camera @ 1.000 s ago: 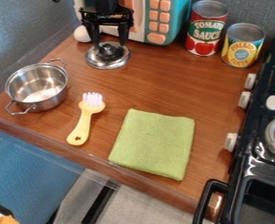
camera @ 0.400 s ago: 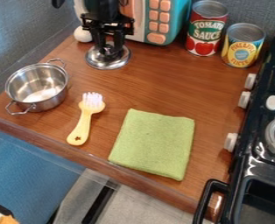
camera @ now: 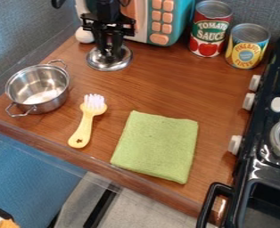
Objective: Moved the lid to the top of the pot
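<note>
Grey-blue textured walls (camera: 23, 31) stand behind a brown wood-grain counter (camera: 166, 80), where a shiny metal lid (camera: 111, 67) lies at the upper left of the view. The black gripper (camera: 109, 54) hangs down right over the middle of the lid, its 2 fingers drawn together around the knob and closed on it. The rim of the lid spreads out around the fingertips, flat against the wood.

The pot (camera: 54, 100) sits upright near the left edge of the counter, nearer the camera than the lid and well apart from the gripper. It is metal, open at the top, with 2 loop handles.

Just beside the pot lies a yellow brush (camera: 84, 124) with pale bristles, and beyond that a folded green cloth (camera: 155, 147). Behind the lid are a rounded white thing (camera: 83, 35), partly hidden, and a teal toy microwave (camera: 183, 20) with orange buttons. Further along the back stand 2 cans, a red and green can (camera: 207, 33) and a shorter yellow and blue can (camera: 246, 49). A black stove (camera: 253, 162) with 4 white knobs in view runs down the right edge.
</note>
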{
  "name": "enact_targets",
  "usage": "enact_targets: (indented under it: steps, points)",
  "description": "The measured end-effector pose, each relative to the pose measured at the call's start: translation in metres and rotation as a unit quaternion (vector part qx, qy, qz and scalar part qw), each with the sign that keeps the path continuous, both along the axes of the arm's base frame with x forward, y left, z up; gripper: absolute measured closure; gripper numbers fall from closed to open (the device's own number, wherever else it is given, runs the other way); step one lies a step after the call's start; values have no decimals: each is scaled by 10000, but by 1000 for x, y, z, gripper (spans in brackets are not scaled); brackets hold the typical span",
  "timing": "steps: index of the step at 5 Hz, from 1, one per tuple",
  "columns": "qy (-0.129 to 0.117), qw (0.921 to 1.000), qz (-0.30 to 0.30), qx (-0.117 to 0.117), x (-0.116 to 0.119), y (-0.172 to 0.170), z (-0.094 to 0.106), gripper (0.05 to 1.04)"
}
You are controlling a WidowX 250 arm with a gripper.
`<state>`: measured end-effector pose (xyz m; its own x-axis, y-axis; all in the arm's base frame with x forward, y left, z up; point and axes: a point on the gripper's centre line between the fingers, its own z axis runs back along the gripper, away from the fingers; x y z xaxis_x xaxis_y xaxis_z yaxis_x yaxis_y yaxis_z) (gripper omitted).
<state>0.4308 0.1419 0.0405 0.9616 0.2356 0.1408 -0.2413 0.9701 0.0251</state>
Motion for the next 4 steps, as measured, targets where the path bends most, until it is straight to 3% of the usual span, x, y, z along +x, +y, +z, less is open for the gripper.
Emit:
enact_targets:
  steps: [1,2,3,4]
  points:
    - [-32,9999,-37,-101,0,-4,2,794]
    - [-108,9992,-168,-337,-2,-12,17,794]
    - [-567,9972,-265,-414,-13,-12,63,794]
    - [-672,9966,-213,-416,-44,2,81,794]
